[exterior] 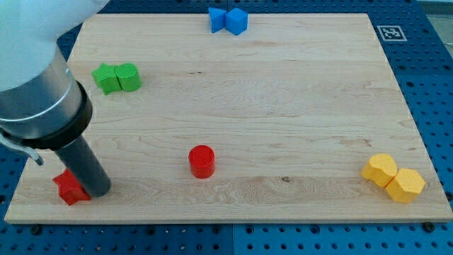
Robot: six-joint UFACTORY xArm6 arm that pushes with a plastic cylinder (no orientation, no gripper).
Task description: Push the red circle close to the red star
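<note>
We see a wooden worktop [283, 106] with two green blocks [117, 78] touching at the view's left, two blue blocks [228, 20] at the top edge, two yellow blocks [393, 178] bottom right. No claw here, only our rod; my tip [98, 191] sits just right of the red star [71, 188], touching it, between star and red circle [202, 161]. The circle, a short upright cylinder, stands alone at bottom centre.

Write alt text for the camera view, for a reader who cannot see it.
My tip rests beside the red star at the wooden board's lower left, with the red circle apart to its right. Two green blocks sit upper left, two blue blocks at top, two yellow blocks lower right.
</note>
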